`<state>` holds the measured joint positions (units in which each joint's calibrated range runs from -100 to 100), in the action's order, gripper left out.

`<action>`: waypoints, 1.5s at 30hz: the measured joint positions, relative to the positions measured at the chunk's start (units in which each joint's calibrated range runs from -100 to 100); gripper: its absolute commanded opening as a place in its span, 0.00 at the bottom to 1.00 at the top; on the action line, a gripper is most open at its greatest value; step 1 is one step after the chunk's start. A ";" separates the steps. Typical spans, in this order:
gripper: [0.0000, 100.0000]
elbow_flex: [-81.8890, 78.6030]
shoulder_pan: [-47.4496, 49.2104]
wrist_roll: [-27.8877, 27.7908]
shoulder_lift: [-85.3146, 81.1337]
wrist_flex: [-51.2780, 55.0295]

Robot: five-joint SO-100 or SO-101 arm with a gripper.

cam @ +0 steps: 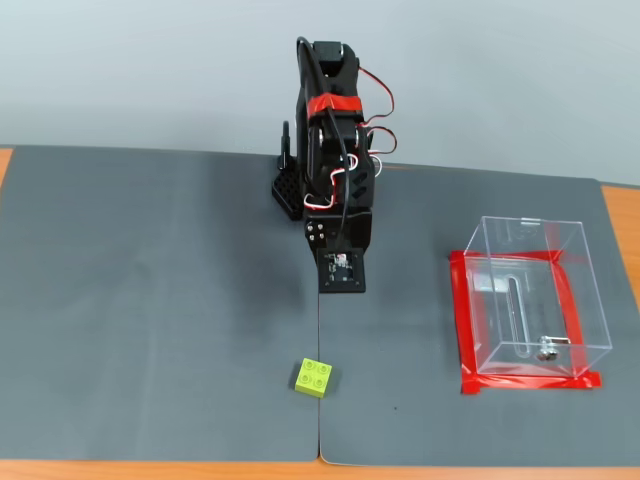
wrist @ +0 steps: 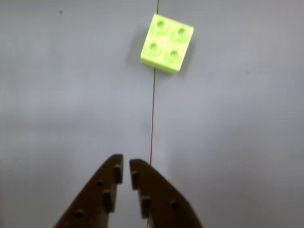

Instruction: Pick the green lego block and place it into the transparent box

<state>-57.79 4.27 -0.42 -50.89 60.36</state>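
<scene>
In the wrist view the jaws stand almost together, only a thin gap between the two dark fingers (wrist: 124, 172), and nothing is held between them; they hang over the grey mat (wrist: 57, 95), just beside the thin seam (wrist: 153, 114) that runs up the picture. The green lego block (wrist: 167, 43) lies on the seam near the top of this view, well apart from the fingertips, its four studs facing up and its body turned a little. In the fixed view the block (cam: 313, 377) rests on the mat near the front edge of the counter (cam: 620, 215), in front of the black arm (cam: 335, 170); the transparent box (cam: 530, 295) stands upright on the right side, well apart from the block, with red tape (cam: 465, 320) around its base; a small metal piece (cam: 547, 350) is seen inside on its floor.
</scene>
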 measured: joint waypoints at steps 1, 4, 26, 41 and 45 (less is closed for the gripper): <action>0.02 1.62 0.00 0.00 2.21 -0.61; 0.02 6.56 0.00 0.00 8.58 -1.91; 0.13 26.04 -0.81 8.30 35.26 -2.08; 0.39 26.04 -0.74 9.91 35.85 -3.21; 0.39 26.04 -0.74 9.91 35.85 -6.16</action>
<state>-31.75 3.54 9.50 -15.04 54.21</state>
